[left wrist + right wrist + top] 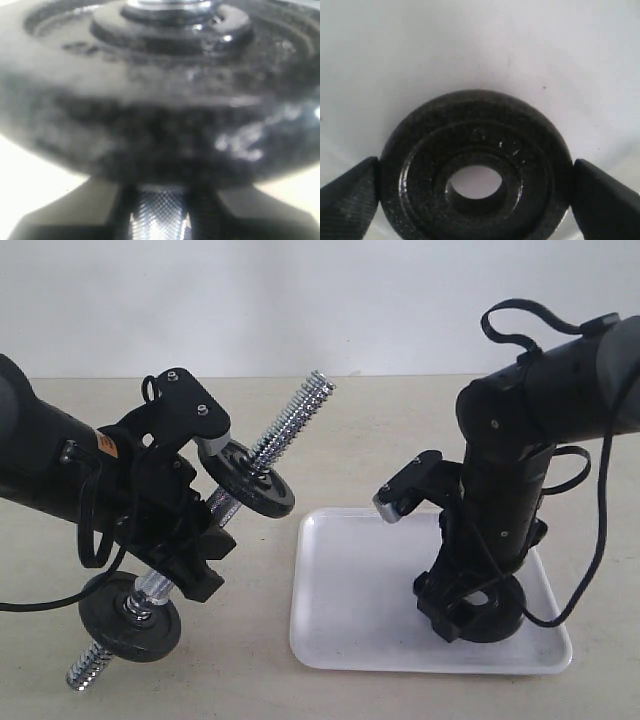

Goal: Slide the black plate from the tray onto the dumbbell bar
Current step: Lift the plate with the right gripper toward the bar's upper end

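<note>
The black plate [420, 150] lies flat on the tray [340, 640], squarely between the wide-set fingers of my right end effector [476, 192]; gripped or not, I cannot tell. My left end effector [190, 565] clamps the dumbbell bar [297, 408], its free end slanting up towards the right one.

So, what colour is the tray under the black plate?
White; the tray shows best in the exterior view.

In the exterior view the right pincer [468, 616] hides most of the black plate [508, 618]; the left wrist view's disc [160, 115] is blurred and cropped.
</note>
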Motion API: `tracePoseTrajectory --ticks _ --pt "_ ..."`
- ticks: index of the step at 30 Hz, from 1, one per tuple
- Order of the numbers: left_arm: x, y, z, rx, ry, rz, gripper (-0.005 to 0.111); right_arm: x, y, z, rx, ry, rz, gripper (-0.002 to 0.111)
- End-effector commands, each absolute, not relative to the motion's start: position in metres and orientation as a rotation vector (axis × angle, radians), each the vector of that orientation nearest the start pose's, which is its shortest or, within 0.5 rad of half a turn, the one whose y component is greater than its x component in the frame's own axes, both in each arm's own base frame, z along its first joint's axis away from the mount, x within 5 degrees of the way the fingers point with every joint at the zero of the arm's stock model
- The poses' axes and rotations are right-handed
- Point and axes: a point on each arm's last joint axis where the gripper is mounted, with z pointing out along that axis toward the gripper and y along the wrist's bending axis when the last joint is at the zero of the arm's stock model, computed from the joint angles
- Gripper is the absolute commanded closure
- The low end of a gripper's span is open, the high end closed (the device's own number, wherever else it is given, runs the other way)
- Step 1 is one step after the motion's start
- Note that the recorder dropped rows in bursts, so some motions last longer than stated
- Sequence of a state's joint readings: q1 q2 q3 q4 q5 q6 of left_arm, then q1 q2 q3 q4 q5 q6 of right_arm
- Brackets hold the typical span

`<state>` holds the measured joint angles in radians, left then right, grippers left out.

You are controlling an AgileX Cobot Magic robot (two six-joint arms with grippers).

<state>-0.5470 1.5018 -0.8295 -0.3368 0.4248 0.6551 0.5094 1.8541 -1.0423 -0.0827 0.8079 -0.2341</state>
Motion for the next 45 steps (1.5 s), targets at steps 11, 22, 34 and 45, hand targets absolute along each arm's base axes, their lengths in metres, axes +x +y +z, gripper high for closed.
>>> tracePoseTrajectory --ticks 11,22,34,45 --pt "0.249 -0.163 0.244 1.015 2.138 -0.255 0.102 0.301 0.160 0.240 -1.208 2.737 -0.094 0.108" --pt "0.248 -0.162 0.242 1.108 2.103 -0.203 0.102 0.288 0.157 0.308 -1.232 2.565 -0.032 0.108" --pt "0.249 -0.158 0.241 1.229 2.053 -0.098 0.102 0.278 0.164 0.329 -1.275 2.420 0.145 0.108" --pt "0.249 -0.158 0.241 1.237 2.052 -0.092 0.102 0.263 0.168 0.350 -1.307 2.287 0.276 0.108"
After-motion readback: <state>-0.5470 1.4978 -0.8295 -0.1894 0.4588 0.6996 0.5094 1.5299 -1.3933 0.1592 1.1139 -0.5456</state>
